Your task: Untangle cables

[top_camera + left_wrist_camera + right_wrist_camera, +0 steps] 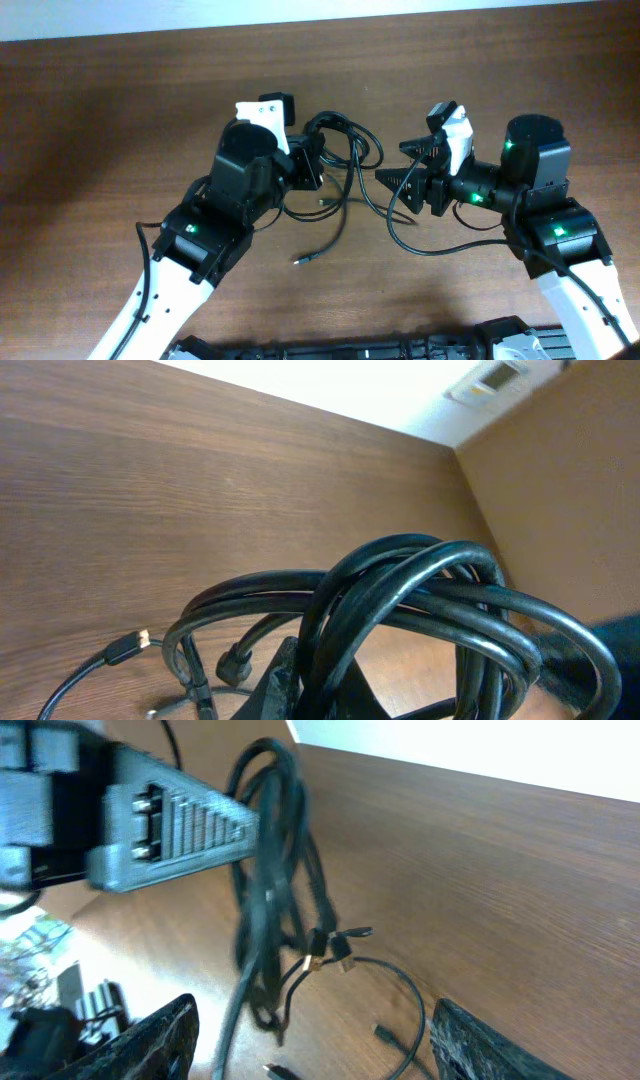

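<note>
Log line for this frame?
left gripper: shut on cables | right gripper: open, empty | cables: tangled, loose ends on table

in the left wrist view the cables (420, 590) run off the lower edge, seemingly hiding the left claw (306, 165).

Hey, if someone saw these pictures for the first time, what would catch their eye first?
The knot of black cables in the middle of the table, clamped in the left claw. Opposite it, the right claw stands wide open, holding nothing. A loose plug end lies on the table below the knot.
</note>
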Controlling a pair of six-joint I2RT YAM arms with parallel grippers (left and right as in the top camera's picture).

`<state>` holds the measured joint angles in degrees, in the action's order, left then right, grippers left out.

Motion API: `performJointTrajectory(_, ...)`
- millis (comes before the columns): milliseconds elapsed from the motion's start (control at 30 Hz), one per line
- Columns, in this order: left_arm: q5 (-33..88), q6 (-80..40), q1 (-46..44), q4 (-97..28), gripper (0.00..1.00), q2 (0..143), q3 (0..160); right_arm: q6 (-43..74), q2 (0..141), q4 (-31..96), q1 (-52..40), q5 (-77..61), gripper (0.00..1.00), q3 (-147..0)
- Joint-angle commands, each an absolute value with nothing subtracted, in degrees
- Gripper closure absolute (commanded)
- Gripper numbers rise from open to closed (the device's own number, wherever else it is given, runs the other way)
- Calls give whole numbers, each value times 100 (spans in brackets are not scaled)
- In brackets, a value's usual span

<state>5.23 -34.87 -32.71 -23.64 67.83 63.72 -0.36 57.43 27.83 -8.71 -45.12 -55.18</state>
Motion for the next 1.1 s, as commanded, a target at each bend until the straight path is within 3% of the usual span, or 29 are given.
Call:
performJointTrajectory(0, 969, -3199, -3264, -2220, 100, 6783, 6466, 95, 5664, 2740, -860, -4130, 27, -5553)
performJointTrajectory(333, 980, -3201, -3551, -2003, 100, 6805, 6466, 95, 5664, 2698, -860, -4080, 26, -5553)
performJointTrajectory(800, 1876, -2694, -4333, -1597, 100, 6803, 6466, 97, 5664, 2746, -860, -1765, 26, -5553)
performJointTrajectory(967, 1931, -2364, -4587, -1588, 100, 6818, 6466, 97, 5664, 2722, -860, -1691, 26, -5553)
performJointTrajectory(1067, 1804, -2346, -4584, -1540, 100, 6818, 6466, 1181, 5662, 2775, -860, -799, 26, -5553)
